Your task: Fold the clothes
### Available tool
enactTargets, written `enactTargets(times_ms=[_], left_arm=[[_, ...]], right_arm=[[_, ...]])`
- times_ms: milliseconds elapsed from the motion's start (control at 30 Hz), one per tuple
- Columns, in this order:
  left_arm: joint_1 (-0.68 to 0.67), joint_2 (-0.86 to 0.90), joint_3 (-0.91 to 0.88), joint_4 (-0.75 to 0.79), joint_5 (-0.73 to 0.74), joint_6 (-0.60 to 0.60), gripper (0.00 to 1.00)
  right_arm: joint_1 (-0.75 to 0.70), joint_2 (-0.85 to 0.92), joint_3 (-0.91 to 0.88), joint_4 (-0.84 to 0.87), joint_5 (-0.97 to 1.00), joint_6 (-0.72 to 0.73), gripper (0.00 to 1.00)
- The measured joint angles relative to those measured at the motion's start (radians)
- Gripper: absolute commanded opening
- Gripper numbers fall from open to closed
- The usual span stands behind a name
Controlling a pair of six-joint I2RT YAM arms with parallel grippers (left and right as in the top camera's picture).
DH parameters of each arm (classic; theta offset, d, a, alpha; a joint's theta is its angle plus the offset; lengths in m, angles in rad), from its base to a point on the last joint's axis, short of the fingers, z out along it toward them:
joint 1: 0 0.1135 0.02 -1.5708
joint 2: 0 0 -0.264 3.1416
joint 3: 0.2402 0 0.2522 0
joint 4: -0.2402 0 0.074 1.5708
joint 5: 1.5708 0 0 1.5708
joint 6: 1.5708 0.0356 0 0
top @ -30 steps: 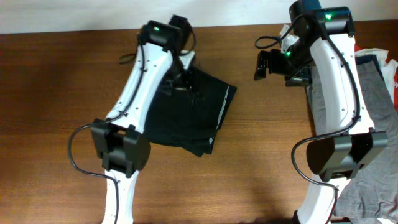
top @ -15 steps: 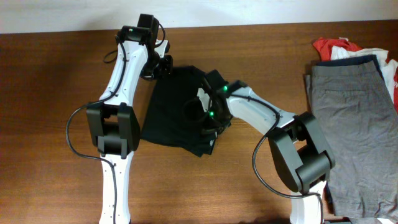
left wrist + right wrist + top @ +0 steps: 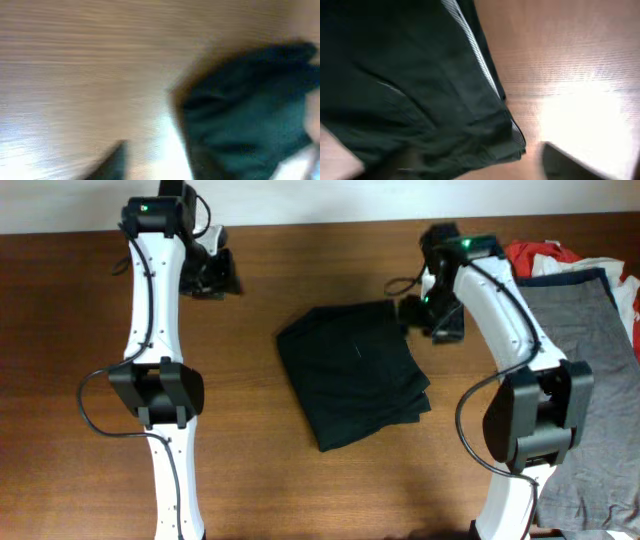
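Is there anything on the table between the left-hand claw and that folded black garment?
Nothing. The overhead view shows only bare wooden table between the left gripper and the black garment.

Left claw (image 3: 222, 275) far back, right claw (image 3: 412, 312) inward

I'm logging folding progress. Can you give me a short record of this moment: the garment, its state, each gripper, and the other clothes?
garment: black garment, mid-table
state: folded into a compact, roughly rectangular stack
left gripper: over the wood at the far left, apart from the garment; jaws unclear
right gripper: at the garment's far right corner; grip unclear
other clothes: pile at the right edge, grey piece on top, red and white showing behind
surface: brown wooden table
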Motion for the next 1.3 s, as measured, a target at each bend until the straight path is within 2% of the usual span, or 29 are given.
enactTargets(times_ms=[67, 133, 200, 233, 300, 367, 400, 467, 500, 567, 633, 667, 700, 833, 933, 1000, 1033, 1067, 1167, 1200, 1300], left_arm=[[-0.036, -0.002, -0.001, 0.001, 0.167, 0.013, 0.82], [-0.085, -0.01, -0.001, 0.001, 0.198, 0.013, 0.85], [-0.097, -0.086, -0.01, 0.001, 0.132, 0.008, 0.86], [-0.093, -0.163, -0.011, 0.002, 0.095, 0.004, 0.99], [-0.101, -0.382, -0.045, 0.0, 0.008, -0.026, 0.99], [-0.126, -0.556, -0.188, 0.004, -0.1, -0.082, 0.99], [-0.129, -0.649, -0.362, -0.006, -0.18, -0.144, 0.99], [-0.125, -0.708, -0.585, 0.018, -0.225, -0.214, 0.99], [-0.125, -0.731, -0.759, 0.034, -0.225, -0.256, 0.99], [-0.125, -0.732, -0.974, 0.236, -0.145, -0.277, 0.99], [-0.126, -0.731, -1.307, 0.549, 0.083, -0.268, 0.9], [-0.127, -0.732, -1.379, 0.643, 0.119, -0.265, 0.89], [-0.135, -0.732, -1.495, 0.746, 0.15, -0.269, 0.84], [-0.198, -0.735, -1.646, 1.016, 0.175, -0.322, 0.83], [-0.263, -0.735, -1.701, 1.169, 0.139, -0.398, 0.76], [-0.286, -0.734, -1.707, 1.181, 0.094, -0.448, 0.68], [-0.292, -0.732, -1.708, 1.181, 0.081, -0.467, 0.61], [-0.292, -0.705, -1.708, 1.184, 0.074, -0.489, 0.45], [-0.291, -0.659, -1.71, 1.264, 0.077, -0.521, 0.06], [-0.291, -0.644, -1.711, 1.315, 0.068, -0.521, 0.01], [-0.283, -0.634, -1.713, 1.378, 0.015, -0.539, 0.01]], right_arm=[[-0.002, 0.0, 0.108, -0.016, 0.0, 0.0, 0.99], [-0.033, 0.0, 0.145, -0.055, 0.0, 0.0, 0.99], [-0.111, 0.0, 0.149, -0.135, 0.004, 0.0, 0.99], [-0.158, 0.0, 0.15, -0.172, 0.005, -0.001, 0.99], [-0.247, 0.0, 0.15, -0.218, 0.007, -0.01, 0.99], [-0.297, 0.0, 0.15, -0.234, 0.007, -0.012, 0.98], [-0.308, 0.0, 0.151, -0.236, 0.007, -0.012, 0.99], [-0.311, 0.0, 0.152, -0.224, 0.007, -0.012, 0.99], [-0.311, 0.0, 0.152, -0.216, 0.007, -0.013, 0.99], [-0.311, 0.0, 0.151, -0.192, 0.007, -0.015, 0.99], [-0.311, 0.0, 0.152, -0.177, 0.007, -0.016, 0.99], [-0.311, 0.0, 0.152, -0.17, 0.007, -0.018, 0.99], [-0.311, 0.0, 0.152, -0.167, 0.007, -0.019, 0.99], [-0.311, 0.0, 0.152, -0.166, 0.007, -0.019, 0.99], [-0.311, 0.0, 0.152, -0.167, 0.007, -0.022, 0.99], [-0.311, 0.0, 0.152, -0.166, 0.007, -0.022, 0.99], [-0.311, 0.0, 0.152, -0.166, 0.007, -0.023, 0.99], [-0.311, 0.0, 0.152, -0.166, 0.007, -0.023, 0.99], [-0.311, 0.0, 0.152, -0.167, 0.007, -0.023, 0.99], [-0.311, 0.0, 0.152, -0.167, 0.007, -0.023, 0.99], [-0.311, 0.0, 0.152, -0.166, 0.007, -0.023, 0.99]])
